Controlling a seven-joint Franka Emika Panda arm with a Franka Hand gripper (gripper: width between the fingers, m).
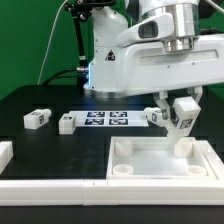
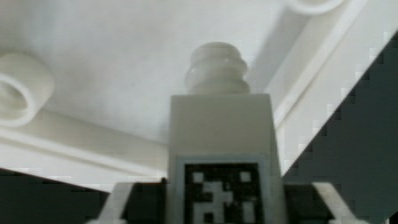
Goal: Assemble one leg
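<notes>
My gripper (image 1: 182,112) is shut on a leg (image 1: 181,121), a small white block with a black-and-white tag. It holds the leg tilted just above the far right corner socket (image 1: 184,148) of the large white tray-like piece (image 1: 160,180). In the wrist view the leg (image 2: 221,120) fills the middle, its tag (image 2: 221,192) facing the camera. Its threaded tip (image 2: 217,65) points at the tray's inner floor (image 2: 107,50). The gripper (image 2: 221,205) has one finger on each side of the leg. Three more legs lie on the black table (image 1: 36,118), (image 1: 67,123), (image 1: 154,116).
The marker board (image 1: 107,119) lies flat between the loose legs. The tray has raised corner sockets at the far left (image 1: 122,148) and near left (image 1: 120,172). A white block (image 1: 5,155) sits at the exterior view's left edge. The robot base stands behind.
</notes>
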